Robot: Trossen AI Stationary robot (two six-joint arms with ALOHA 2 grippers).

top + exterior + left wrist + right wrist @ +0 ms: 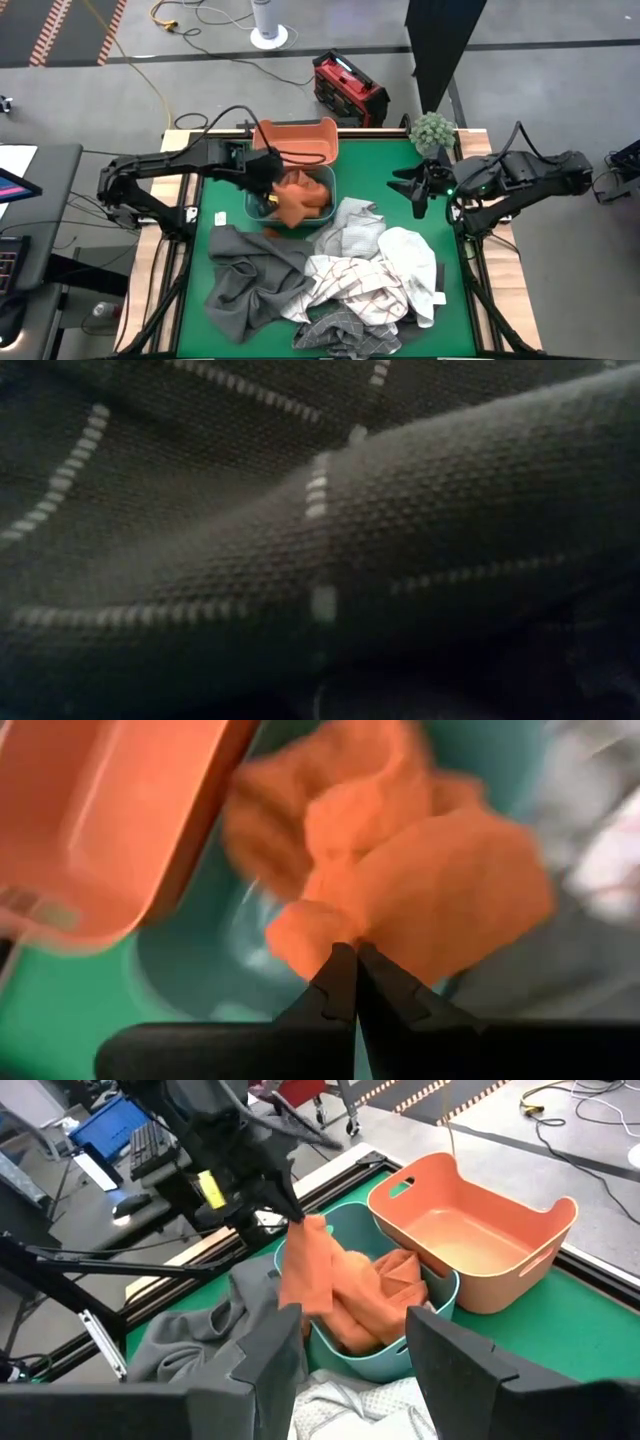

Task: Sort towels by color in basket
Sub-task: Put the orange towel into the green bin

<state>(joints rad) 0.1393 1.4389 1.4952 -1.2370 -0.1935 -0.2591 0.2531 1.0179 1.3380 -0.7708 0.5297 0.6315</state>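
Rust-orange towel [305, 1275] pinched shut in the left tool [355, 960], hanging over the teal tub [375, 1355].
Lower it fully inside before letting go, so no corner drapes the rim; right tool [418, 185] waits open near the bench's edge.

Left end effector [290, 1208] pinched the rust-orange towel [345, 1295] above the teal tub [440, 1285]; towel's lower part lay in the tub. Orange basket [480, 1245] touched the tub. Grey towel [200, 1335] lay on the green bench [590, 1340]. Right end effector [355, 1355] fingers were apart.
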